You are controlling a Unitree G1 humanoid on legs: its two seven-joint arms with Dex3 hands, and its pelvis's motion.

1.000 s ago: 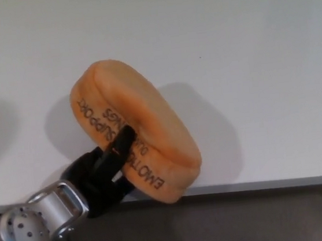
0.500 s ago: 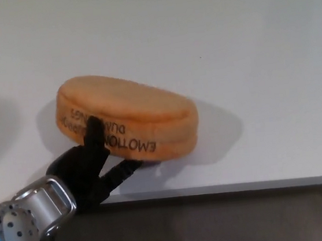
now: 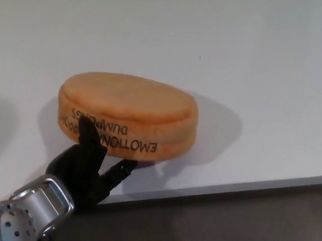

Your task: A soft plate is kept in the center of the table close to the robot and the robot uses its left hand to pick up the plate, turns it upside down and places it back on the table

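Note:
The soft orange plate (image 3: 128, 109) is tilted at my left hand above the white table (image 3: 244, 35), near the front edge and a little left of centre. Dark lettering runs upside down along its near side. My left hand (image 3: 86, 167) sits at the plate's near-left side, over the table edge, open with its fingers spread. One fingertip (image 3: 86, 129) rests against the lettered side. Another finger (image 3: 120, 170) points right, just below the plate's near rim. My right hand does not show.
The table's front edge (image 3: 244, 185) runs across the bottom of the view, with dark floor below it. The plate casts a shadow to its right. White tabletop stretches behind and to the right of the plate.
The plate went from standing tilted on its edge in my left hand to a flatter tilt, still at my hand above the table. My fingers have spread and the hand has slid slightly down and left.

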